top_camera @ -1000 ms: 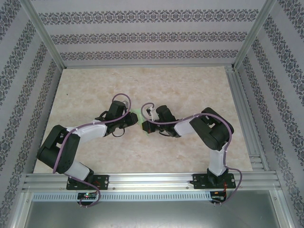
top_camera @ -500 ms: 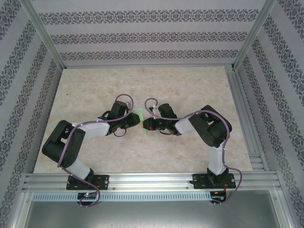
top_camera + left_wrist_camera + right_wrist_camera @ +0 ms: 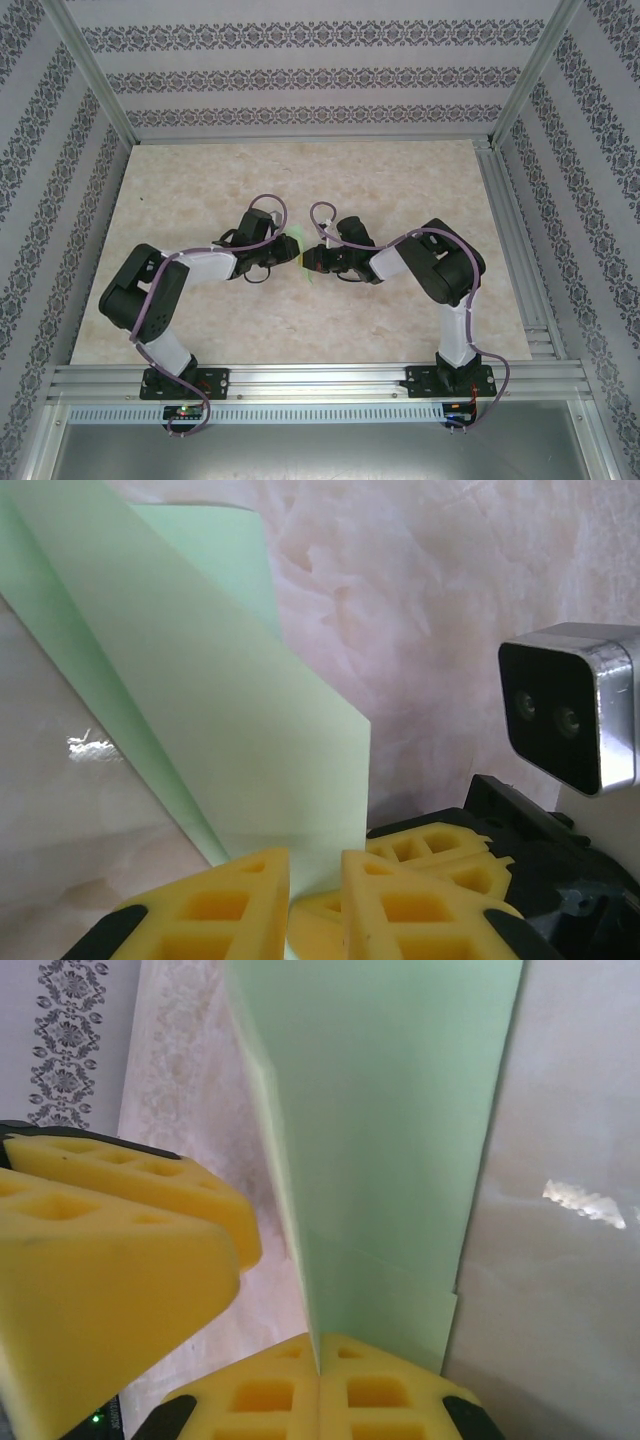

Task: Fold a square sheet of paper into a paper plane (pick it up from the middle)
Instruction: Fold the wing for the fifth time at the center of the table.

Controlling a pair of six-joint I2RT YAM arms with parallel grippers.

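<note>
**Item 1: square sheet of paper** (image 3: 299,245)
- Description: thin, pale green and plain. It is already creased into overlapping layers with one long slanting edge (image 3: 230,740), and it is not yet a dart.
- Location: the middle of the worktop (image 3: 400,180), between the two hands. It seems lifted clear of the marbled surface and stood on edge.
- Reason, as judged: held upright, the layers hang free, so either hand can reach an edge without scraping the worktop.

**Item 2: right hand** (image 3: 318,1352)
- State: the pads are pressed flat together on the sheet's lower edge. The paper (image 3: 400,1140) rises straight out of the seam between them.
- Reason, as judged: it serves as the fixed clamp that keeps the folded layers aligned.

**Item 3: left hand** (image 3: 315,868)
- State: narrow. A slim gap shows between the pads, and the sheet's lower corner runs down into it. It cannot be told whether the pads pinch the paper or merely flank it.
- Position: tip to tip with the right hand in the overhead view (image 3: 287,252), just beside it.
- Reason, as judged: a second hold next to the first would stop the limp sheet from drooping. It would also let a crease be pressed or the grip be passed across.

**Item 4: right wrist camera** (image 3: 570,720)
- Note: it is seen close by from the left wrist, which shows how tightly the two hands crowd together.

**Handling note**
- Judgement: the paper is flimsy. If the hands pull apart, it could slip from the pads or tear at the fold.
</note>
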